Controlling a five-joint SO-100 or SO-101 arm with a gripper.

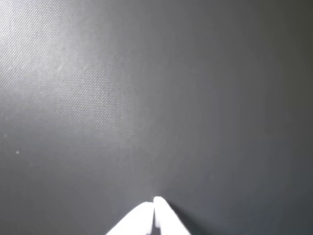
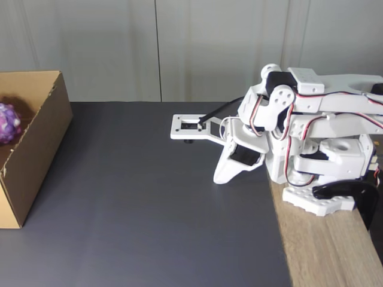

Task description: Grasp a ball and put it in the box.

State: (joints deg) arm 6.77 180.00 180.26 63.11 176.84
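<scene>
In the fixed view the brown cardboard box (image 2: 33,149) stands at the left edge of the dark mat. The bumpy pink and purple ball (image 2: 8,122) lies inside it, partly cut off by the frame. My white gripper (image 2: 221,177) is folded down near the arm's base at the right, far from the box, its tip just above the mat. In the wrist view the gripper (image 1: 154,201) shows two white fingertips pressed together with nothing between them, over bare mat.
The dark grey mat (image 2: 149,209) covers most of the table. A strip of wooden tabletop (image 2: 323,251) shows at the right, where the arm's base (image 2: 317,200) is clamped. A pale wall runs behind.
</scene>
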